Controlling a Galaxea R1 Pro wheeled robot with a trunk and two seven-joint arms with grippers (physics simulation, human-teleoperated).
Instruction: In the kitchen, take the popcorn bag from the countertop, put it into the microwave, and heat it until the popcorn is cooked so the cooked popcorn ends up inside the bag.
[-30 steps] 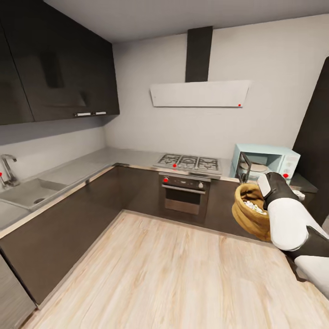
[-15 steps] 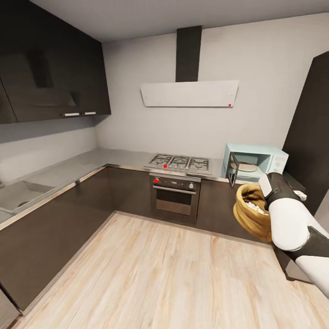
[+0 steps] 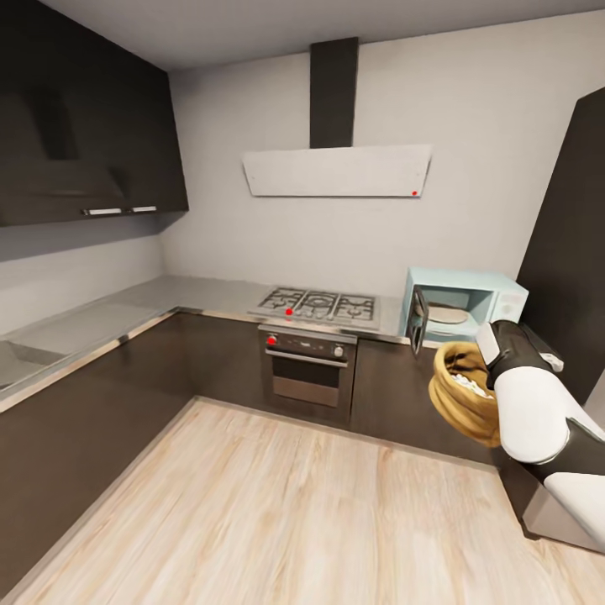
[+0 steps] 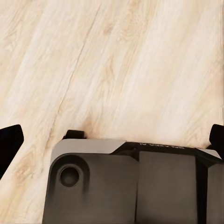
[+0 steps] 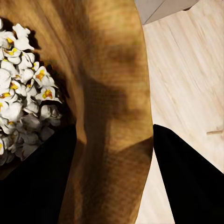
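Carrying the popcorn bag [image 3: 463, 393] toward the microwave [image 3: 464, 309], right gripper [image 5: 112, 154] clamped across the sack's rolled rim, one dark finger inside beside the popcorn [image 5: 25, 93], the other outside against the tan cloth. Held up in the air at the near right, above the wooden floor [image 3: 277, 504], short of the countertop [image 3: 193, 296] where the microwave sits at the far right beside the gas hob [image 3: 319, 304]. Microwave door [image 3: 418, 321] swung open toward the hob, turntable visible inside. Left gripper [image 4: 112, 135] hanging over bare floor, fingertips wide apart, nothing between them.

Likely risks: tilting the sack on the way in and spilling kernels; catching the floppy rim on the door edge or the cavity frame; cloth slipping from a pinch on one wall alone.
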